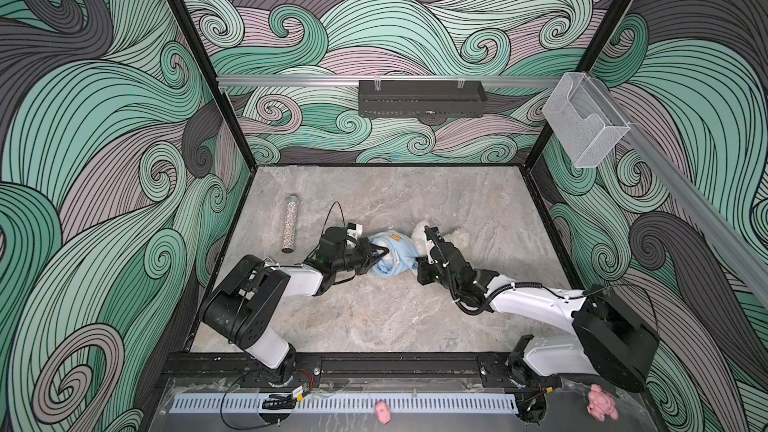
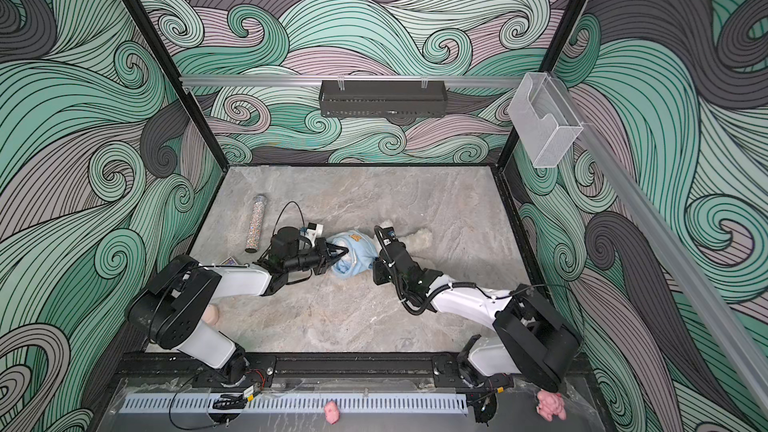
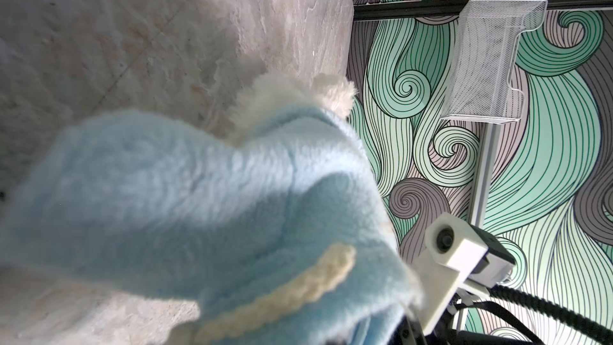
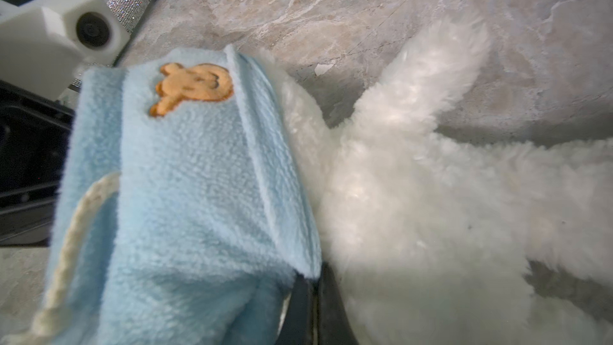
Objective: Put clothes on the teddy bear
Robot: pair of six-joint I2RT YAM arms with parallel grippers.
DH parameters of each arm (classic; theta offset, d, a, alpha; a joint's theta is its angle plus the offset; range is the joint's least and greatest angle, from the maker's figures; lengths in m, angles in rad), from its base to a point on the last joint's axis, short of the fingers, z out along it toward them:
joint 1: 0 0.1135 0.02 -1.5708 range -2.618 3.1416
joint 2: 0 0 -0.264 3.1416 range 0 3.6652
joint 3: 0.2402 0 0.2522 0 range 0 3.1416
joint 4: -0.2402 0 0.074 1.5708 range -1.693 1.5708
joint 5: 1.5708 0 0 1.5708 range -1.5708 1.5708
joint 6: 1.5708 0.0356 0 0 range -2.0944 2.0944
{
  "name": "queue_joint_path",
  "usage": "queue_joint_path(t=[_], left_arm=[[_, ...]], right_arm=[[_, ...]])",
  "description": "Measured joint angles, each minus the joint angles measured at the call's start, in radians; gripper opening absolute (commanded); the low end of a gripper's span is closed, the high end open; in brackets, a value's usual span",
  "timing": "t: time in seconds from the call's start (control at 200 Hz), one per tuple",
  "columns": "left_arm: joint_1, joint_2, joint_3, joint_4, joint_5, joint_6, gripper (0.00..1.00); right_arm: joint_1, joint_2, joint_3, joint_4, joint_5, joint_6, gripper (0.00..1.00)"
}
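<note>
So the tabletop (image 1: 374, 317) is boxed in by swirly walls on three sides. There's loads of bare stone in front toward the arm bases, behind toward the back wall, and off to the right. Another thing on it in both top views is a glitter tube (image 1: 289, 224), lying over by the left wall, well apart from the action.

The teddy bear (image 4: 414, 200) lies flat about mid-tabletop, right between the two arms. A blue fleece garment (image 4: 185, 174) is bunched over its left end, and the white fuzzy limbs stick out toward the right (image 1: 459, 238).

The left claw (image 1: 381, 252) comes in from the left, pressed together on the garment's fabric, which fills the left wrist view. The right claw (image 4: 314, 282) sits on the near side of the bear, touching the fur, fingers squeezed on a corner of the garment's hem.
</note>
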Motion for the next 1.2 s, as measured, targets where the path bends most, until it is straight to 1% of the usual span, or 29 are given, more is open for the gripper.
queue_joint_path(t=[0.145,0.25,0.4,0.56,0.58,0.66,0.72,0.79,0.951,1.006,1.071,1.121,1.201], left_arm=[[0.020,0.000,-0.007,0.001,0.040,0.009,0.00],[0.030,-0.004,-0.006,-0.004,0.073,0.037,0.00],[0.032,-0.037,0.021,-0.103,0.085,0.132,0.00],[0.030,-0.080,0.061,-0.229,0.082,0.262,0.00],[0.029,-0.084,0.064,-0.239,0.082,0.275,0.00],[0.027,-0.110,0.078,-0.313,0.067,0.390,0.00],[0.022,-0.127,0.083,-0.347,0.044,0.462,0.00],[0.014,-0.161,0.083,-0.383,0.009,0.576,0.00],[-0.026,-0.215,0.083,-0.390,-0.092,0.778,0.00],[-0.044,-0.229,0.083,-0.385,-0.127,0.864,0.00],[-0.062,-0.235,0.086,-0.381,-0.162,0.958,0.00],[-0.074,-0.235,0.090,-0.380,-0.183,1.036,0.00],[-0.087,-0.224,0.101,-0.374,-0.203,1.141,0.06]], right_arm=[[-0.042,-0.031,0.000,-0.026,-0.005,-0.019,0.00],[-0.066,-0.048,0.000,-0.040,-0.024,-0.041,0.00],[-0.069,-0.074,-0.015,-0.032,-0.083,-0.114,0.00],[-0.063,-0.077,-0.007,-0.050,-0.091,-0.202,0.00],[-0.063,-0.077,-0.003,-0.057,-0.092,-0.209,0.02],[-0.066,-0.078,0.012,-0.078,-0.139,-0.251,0.13],[-0.076,-0.085,0.016,-0.101,-0.186,-0.271,0.18],[-0.114,-0.111,0.017,-0.149,-0.251,-0.288,0.25],[-0.214,-0.194,0.038,-0.206,-0.414,-0.285,0.37],[-0.252,-0.222,0.055,-0.202,-0.467,-0.264,0.40],[-0.285,-0.232,0.073,-0.188,-0.496,-0.233,0.40],[-0.303,-0.224,0.093,-0.175,-0.497,-0.207,0.39],[-0.310,-0.175,0.121,-0.163,-0.480,-0.167,0.34]])
